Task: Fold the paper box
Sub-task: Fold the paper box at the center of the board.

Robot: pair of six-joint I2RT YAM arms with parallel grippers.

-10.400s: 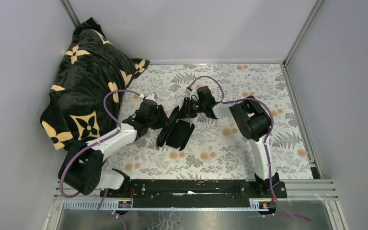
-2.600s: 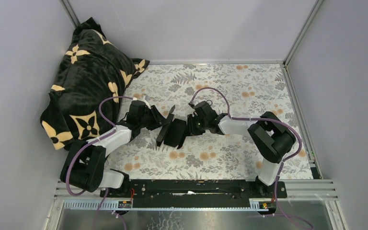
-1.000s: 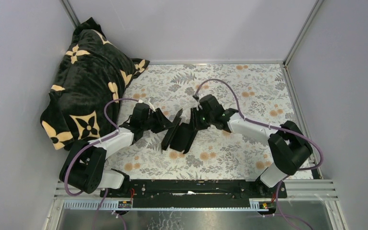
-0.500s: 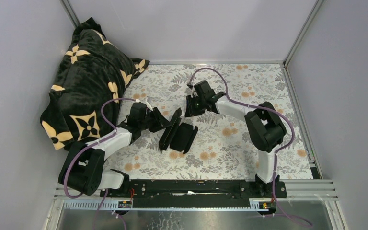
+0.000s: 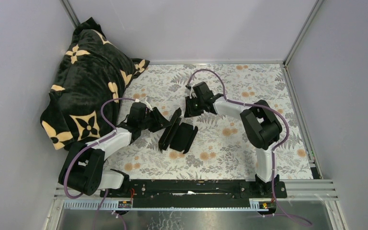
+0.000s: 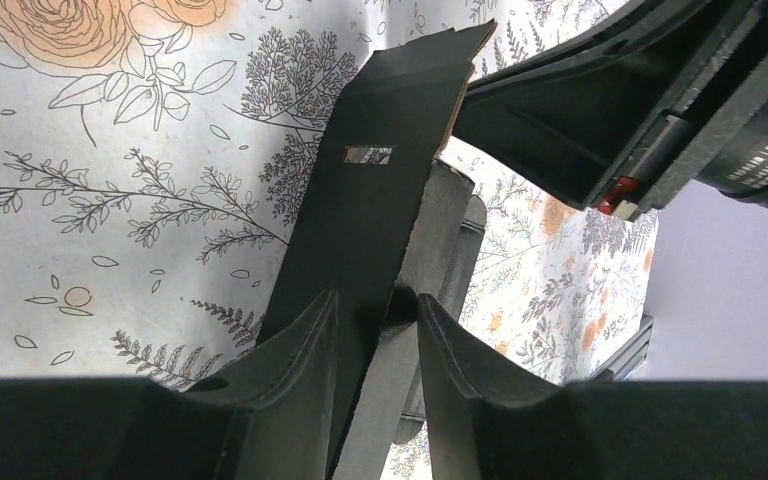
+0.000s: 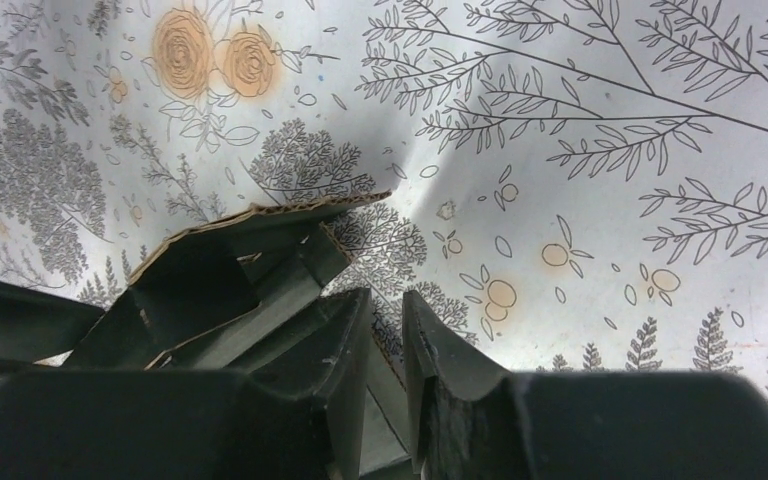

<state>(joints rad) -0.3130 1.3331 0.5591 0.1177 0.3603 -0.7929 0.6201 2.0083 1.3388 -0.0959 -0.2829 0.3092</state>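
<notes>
Bright, even light; soft shadows; near foreground blurred in wrist views.

Pale grey walls (image 5: pixel 191 28), floral-print table cover (image 5: pixel 263 81)

You are working in a robotics lab cell: plain grey panel walls (image 5: pixel 24 48) held in aluminium framing (image 5: pixel 302 33) box in a floral-clothed table (image 5: pixel 287 158), while the left arm (image 5: pixel 111 140) and right arm (image 5: pixel 261 125), trailing purple cables (image 5: pixel 206 72), stand bolted to a black rail (image 5: pixel 191 188) at its near edge
</notes>
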